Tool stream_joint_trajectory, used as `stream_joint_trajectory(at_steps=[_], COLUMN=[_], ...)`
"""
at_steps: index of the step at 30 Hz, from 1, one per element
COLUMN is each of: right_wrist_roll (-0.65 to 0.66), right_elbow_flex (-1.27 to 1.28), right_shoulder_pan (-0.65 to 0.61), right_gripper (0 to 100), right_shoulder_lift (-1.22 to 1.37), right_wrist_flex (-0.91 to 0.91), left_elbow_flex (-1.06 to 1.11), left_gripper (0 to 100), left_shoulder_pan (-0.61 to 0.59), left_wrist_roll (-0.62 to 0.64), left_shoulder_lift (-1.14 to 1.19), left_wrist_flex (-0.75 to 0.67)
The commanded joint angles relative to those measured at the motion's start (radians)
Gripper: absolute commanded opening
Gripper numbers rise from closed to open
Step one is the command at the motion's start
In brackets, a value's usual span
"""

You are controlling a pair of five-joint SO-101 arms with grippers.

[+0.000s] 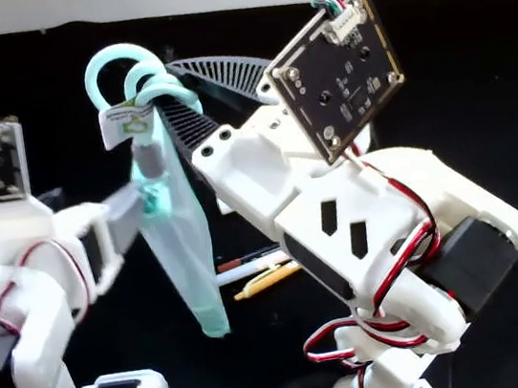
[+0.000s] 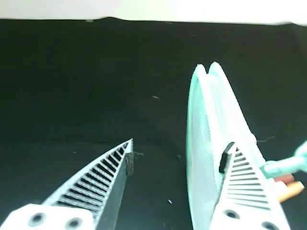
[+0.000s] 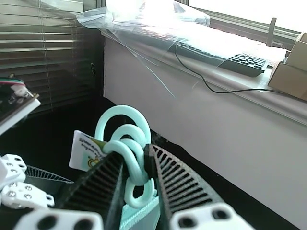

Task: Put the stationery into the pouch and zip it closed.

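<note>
Your right gripper (image 3: pixel 135 152), clenched on the loops (image 3: pixel 120 111), hangs the mint-green translucent mesh pouch (image 1: pixel 182 253) aloft. The left gripper (image 2: pixel 180 143) gapes at its edge. Steady that edge before fetching the slim plastic pens (image 1: pixel 263 280) beneath the pouch.

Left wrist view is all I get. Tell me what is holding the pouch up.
Observer: The right gripper is shut on the looped handle of the pouch.
Operator: Report how the pouch hangs.
Observer: In the high view it hangs down from the loops, slightly tilted.
Operator: Name anything attached to that handle.
Observer: A white tag sits beside the loops.
</note>
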Motion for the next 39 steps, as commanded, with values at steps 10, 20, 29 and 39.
stream_joint_trajectory(at_steps=[10,20,29,39], right_wrist_roll=[-0.011,-0.087,-0.095,-0.095], right_elbow_flex=[-0.11,-0.11,-0.11,-0.11], right_shoulder_pan=[0.012,0.16,0.282,0.349], right_gripper=[0.6,0.6,0.6,0.6], right_shoulder_lift=[-0.025,-0.025,-0.025,-0.025], right_wrist_flex=[0.005,-0.008,-0.061,-0.079], left_elbow_flex=[0.013,0.013,0.005,0.004], left_gripper=[1,1,1,1], left_shoulder_pan=[0.145,0.147,0.147,0.142], left_wrist_roll=[-0.11,-0.187,-0.296,-0.41], left_shoulder_lift=[0.01,0.007,0.005,0.01], left_wrist_flex=[0.04,0.041,0.054,0.055])
